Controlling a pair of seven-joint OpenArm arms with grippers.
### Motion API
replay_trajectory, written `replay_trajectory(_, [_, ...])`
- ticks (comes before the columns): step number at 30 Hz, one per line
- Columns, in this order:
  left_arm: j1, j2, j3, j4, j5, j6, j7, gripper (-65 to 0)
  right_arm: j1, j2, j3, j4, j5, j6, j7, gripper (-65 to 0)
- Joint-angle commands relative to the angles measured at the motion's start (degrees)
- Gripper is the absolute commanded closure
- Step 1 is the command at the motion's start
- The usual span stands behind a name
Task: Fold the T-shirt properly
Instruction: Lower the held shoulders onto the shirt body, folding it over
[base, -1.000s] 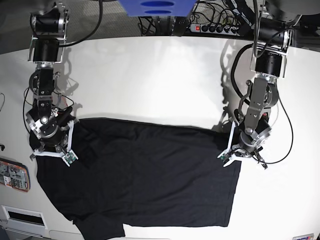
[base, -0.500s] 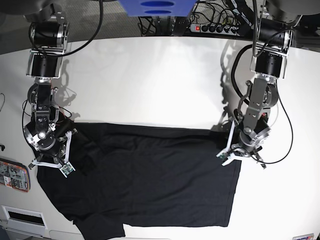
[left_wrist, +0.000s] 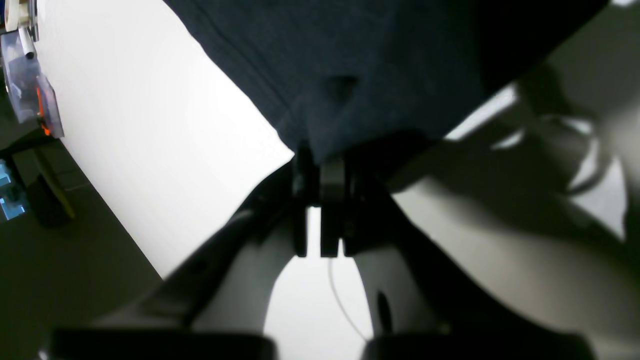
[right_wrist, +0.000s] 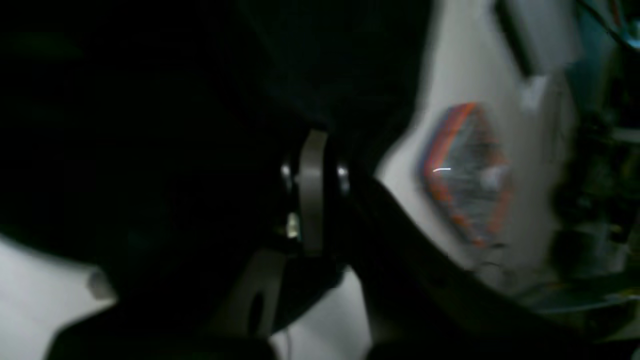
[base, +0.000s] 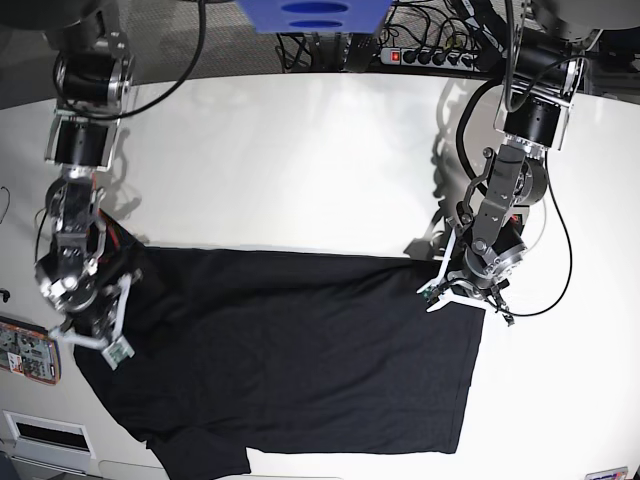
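Two grippers pinch the black T-shirt, spread on the white table: left gripper and right gripper, each clamped on an upper corner. Carrying both corners level and together should keep the fold straight. Both wrist views show cloth between closed pads.

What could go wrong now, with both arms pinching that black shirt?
1. The left fingers seem to pinch only the very edge of the black T-shirt, so the cloth may slip out if pulled hard.
2. The shirt's lower sleeve reaches the white table's near edge; dragging that way may pull it over.
3. The right gripper sits over bunched cloth, so a wrinkle might get folded in.
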Motion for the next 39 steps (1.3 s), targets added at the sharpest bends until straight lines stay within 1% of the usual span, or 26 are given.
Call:
replay_trajectory(1, [-1.33,-0.82,-0.31,0.95,0.44,0.47,-0.29,0.0,1.84,0.82,0.29,1.16,0.09,-0.56,1.56,0.0])
replay_trajectory(4, [-1.33,-0.82,-0.31,0.95,0.44,0.47,-0.2,0.0,2.8,0.73,0.2,1.16,0.09,-0.56,2.61,0.0])
replay_trajectory(10, [-1.33,-0.82,-0.4,0.95,0.44,0.47,-0.2,0.0,2.8,0.73,-0.15,1.08,0.09,-0.56,2.61,0.0])
replay_trajectory(13, [-1.77,-1.61,-0.58,0.95,0.44,0.56,-0.2,0.0,2.8,0.65,-0.15,0.11,0.09,-0.56,3.23,0.0])
replay_trajectory(18, [-3.79,-1.87,-0.4,0.25,0.52,0.56,-0.2,0.0,2.8,0.56,-0.15,-7.89,0.09,-0.56,10.96,0.0])
replay_trajectory(23, [-7.92,-1.61,-0.31,-7.22,0.35,0.56,-0.2,0.0,2.8,0.56,-0.06,-15.28,0.09,-0.65,15.27,0.0])
replay_trajectory(25, [-8.36,-0.46,0.21,-8.72,0.35,0.56,-0.29,0.0,2.8,0.56,0.03,-16.68,0.09,-0.65,16.32,0.0])
replay_trajectory(30, [-8.63,-0.02,2.59,-8.89,0.35,0.56,-0.29,0.0,2.8,0.47,0.12,-18.26,0.09,-0.73,17.56,0.0])
replay_trajectory(39, [-11.97,-0.02,2.5,-9.07,0.44,0.56,-0.2,0.0,2.8,0.47,0.29,-18.26,0.09,-0.73,17.56,0.0])
